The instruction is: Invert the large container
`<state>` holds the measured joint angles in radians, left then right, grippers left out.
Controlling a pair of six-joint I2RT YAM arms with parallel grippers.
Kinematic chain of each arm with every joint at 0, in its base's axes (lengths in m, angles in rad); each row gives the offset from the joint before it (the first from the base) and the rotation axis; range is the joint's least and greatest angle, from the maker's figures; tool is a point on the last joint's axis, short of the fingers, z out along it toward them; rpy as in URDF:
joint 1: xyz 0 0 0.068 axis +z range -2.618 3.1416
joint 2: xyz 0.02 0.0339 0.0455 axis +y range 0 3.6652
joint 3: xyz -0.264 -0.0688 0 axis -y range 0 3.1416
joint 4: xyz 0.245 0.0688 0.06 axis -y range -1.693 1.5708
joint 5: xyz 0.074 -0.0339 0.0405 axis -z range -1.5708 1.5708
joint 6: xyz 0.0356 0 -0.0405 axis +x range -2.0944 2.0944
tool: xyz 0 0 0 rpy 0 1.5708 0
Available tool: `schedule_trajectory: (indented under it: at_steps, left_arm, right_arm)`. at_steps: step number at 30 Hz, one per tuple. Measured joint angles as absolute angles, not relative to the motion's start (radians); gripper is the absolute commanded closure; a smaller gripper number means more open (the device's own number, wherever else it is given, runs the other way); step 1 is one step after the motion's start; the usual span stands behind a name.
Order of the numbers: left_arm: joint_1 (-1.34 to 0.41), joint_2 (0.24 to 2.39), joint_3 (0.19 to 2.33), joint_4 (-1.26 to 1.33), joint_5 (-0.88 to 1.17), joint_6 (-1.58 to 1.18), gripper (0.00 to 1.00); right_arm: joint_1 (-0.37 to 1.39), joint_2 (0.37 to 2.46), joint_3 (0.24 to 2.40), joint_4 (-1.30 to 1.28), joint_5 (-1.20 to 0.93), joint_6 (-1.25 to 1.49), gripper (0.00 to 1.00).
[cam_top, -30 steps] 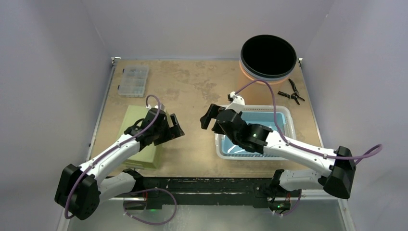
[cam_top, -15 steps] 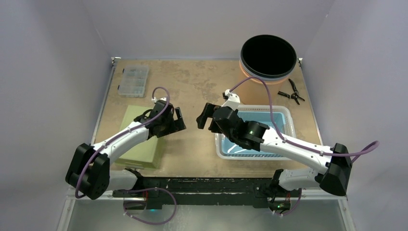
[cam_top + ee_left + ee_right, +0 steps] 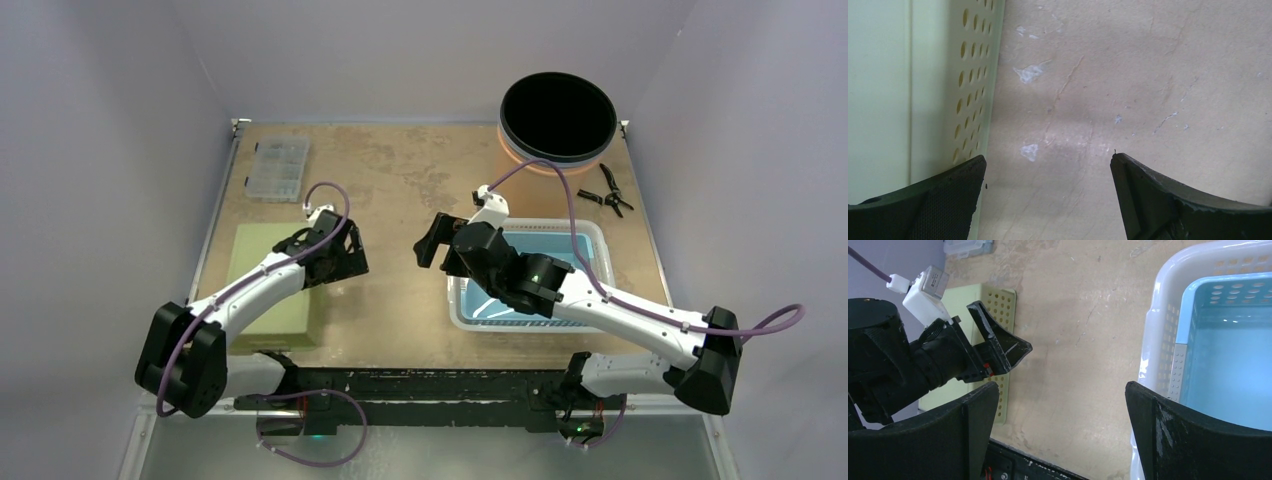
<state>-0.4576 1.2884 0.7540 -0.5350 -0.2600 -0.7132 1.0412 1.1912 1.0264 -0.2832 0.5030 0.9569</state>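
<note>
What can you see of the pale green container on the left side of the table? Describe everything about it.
The pale green container is a rectangular, plastic-looking box lying flat on the table, near its left front. A smooth closed face points up, so it looks bottom-up. Its side wall carries rows of round holes. The open left tool hangs at its right edge, one finger over that edge; whether they touch cannot be told.

Large pale green plastic container [image 3: 255, 250], perforated sides, lay upside down, solid base upward, flat on the bench [image 3: 400, 190], left side.
</note>
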Motion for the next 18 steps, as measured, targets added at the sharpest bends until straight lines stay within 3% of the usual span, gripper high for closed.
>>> schedule_trajectory:
  at_steps: [9, 18]
  left_arm:
    - [-0.451, 1.162, 0.707, -0.595, -0.296, -0.725, 0.04]
    - [-0.374, 1.204, 0.708, -0.623, -0.312, -0.733, 0.03]
  right_arm:
    - [1.041, 1.225, 1.026, -0.284, 0.478, 0.957, 0.01]
    - [1.041, 1.257, 1.028, -0.287, 0.458, 0.956, 0.01]
